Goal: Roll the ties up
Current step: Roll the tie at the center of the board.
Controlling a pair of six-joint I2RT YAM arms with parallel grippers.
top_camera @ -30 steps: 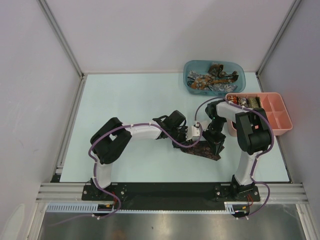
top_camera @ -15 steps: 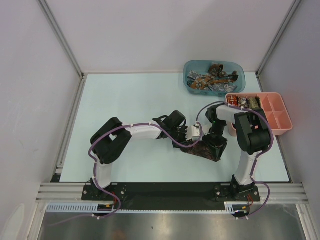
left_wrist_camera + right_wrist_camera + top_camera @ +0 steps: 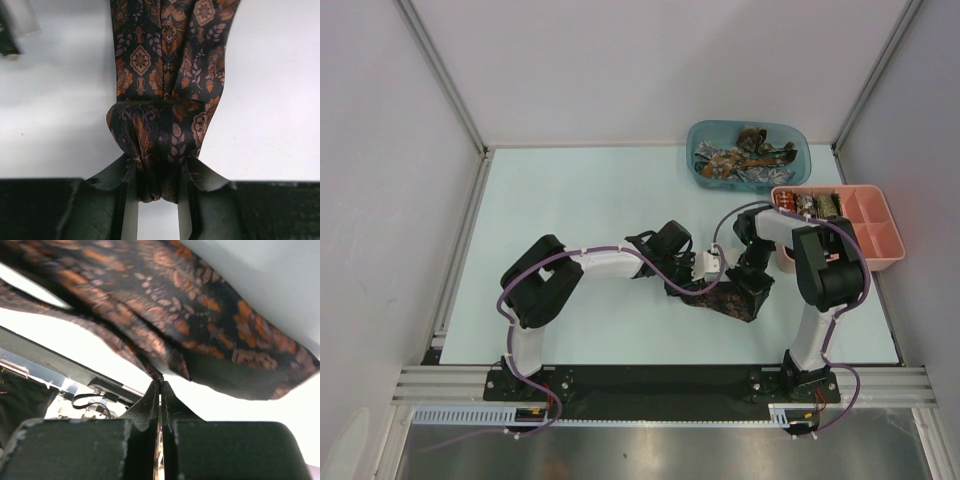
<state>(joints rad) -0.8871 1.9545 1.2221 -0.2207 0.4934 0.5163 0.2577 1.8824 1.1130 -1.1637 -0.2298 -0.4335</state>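
Between the two claws, at mid desk, lies one dark brown tie (image 3: 725,298) with an orange-gold leaf and medallion print. It runs from the left claw (image 3: 706,270) across to the right claw (image 3: 752,287). Left claw (image 3: 156,175) is clamped on the tie (image 3: 165,75): a bunched, rolled knot of cloth sits between its fingers, and the flat length runs away ahead of it on the desk. Right claw (image 3: 160,385) has its jaws pressed together, tips pinching a fold on the tie's (image 3: 200,325) edge, and the cloth spreads out past the tips. Any print on the arms is too small to read. The desk (image 3: 580,200) is pale mint-white, matte and smooth. Beyond the right claw at the far edge is a blue plastic tub (image 3: 802,160) holding more ties (image 3: 740,155) in a tangled heap of brown, grey and gold. Just to the right claw's right is a pink compartment tray (image 3: 880,242); its far cells hold small rolled items, with detail too small to tell. Plain grey-white walls close in three sides, with aluminium posts (image 3: 440,70) at the corners. A black base plate (image 3: 650,380) and a metal rail run behind both claws at the near edge.
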